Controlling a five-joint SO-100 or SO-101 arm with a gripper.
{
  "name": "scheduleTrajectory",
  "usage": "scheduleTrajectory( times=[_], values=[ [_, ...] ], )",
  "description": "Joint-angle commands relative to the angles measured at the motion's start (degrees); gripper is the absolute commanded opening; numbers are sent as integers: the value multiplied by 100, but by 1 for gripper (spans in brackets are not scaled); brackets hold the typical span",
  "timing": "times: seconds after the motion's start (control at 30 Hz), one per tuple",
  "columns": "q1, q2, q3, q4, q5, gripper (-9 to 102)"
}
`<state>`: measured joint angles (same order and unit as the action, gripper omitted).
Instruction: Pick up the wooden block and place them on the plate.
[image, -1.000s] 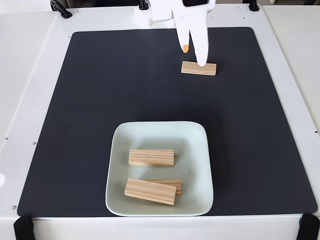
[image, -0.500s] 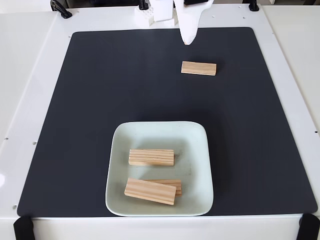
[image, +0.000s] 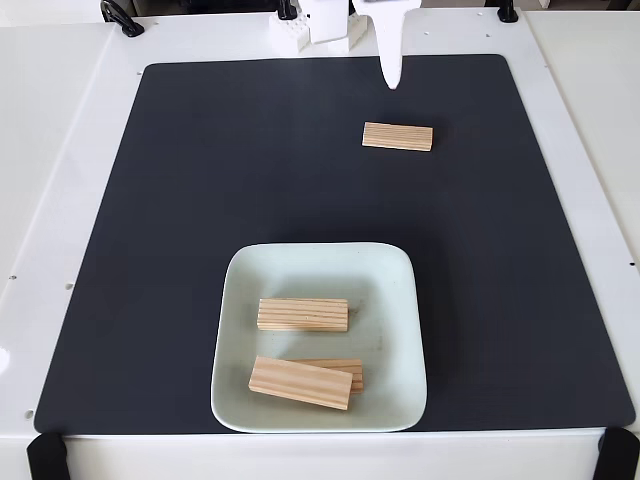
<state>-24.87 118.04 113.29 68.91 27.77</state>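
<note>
At the far edge of the black mat (image: 200, 220), my white hand (image: 392, 82) hangs with its tip pointing down, holding nothing; whether its fingers are parted I cannot tell. One small light-tan rectangular wooden block (image: 397, 136) lies flat on the mat, near the hand's tip but apart from it. Three more blocks sit on the pale mint-white square plate (image: 395, 330) at the near edge: one alone (image: 302, 314), and one (image: 299, 383) lying partly over another (image: 345, 367). The mat rests on the white counter (image: 60, 150).

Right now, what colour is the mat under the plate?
Black mat, in the fixed view.
</note>
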Motion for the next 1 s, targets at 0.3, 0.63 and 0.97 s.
scheduleTrajectory(
  times=[0.3, 0.63, 0.97],
  values=[
    [-264, 580, 1521, -694, 167, 0],
    [-422, -932, 879, -624, 431, 0],
    [-571, -1380, 272, -615, 729, 0]
  ],
)
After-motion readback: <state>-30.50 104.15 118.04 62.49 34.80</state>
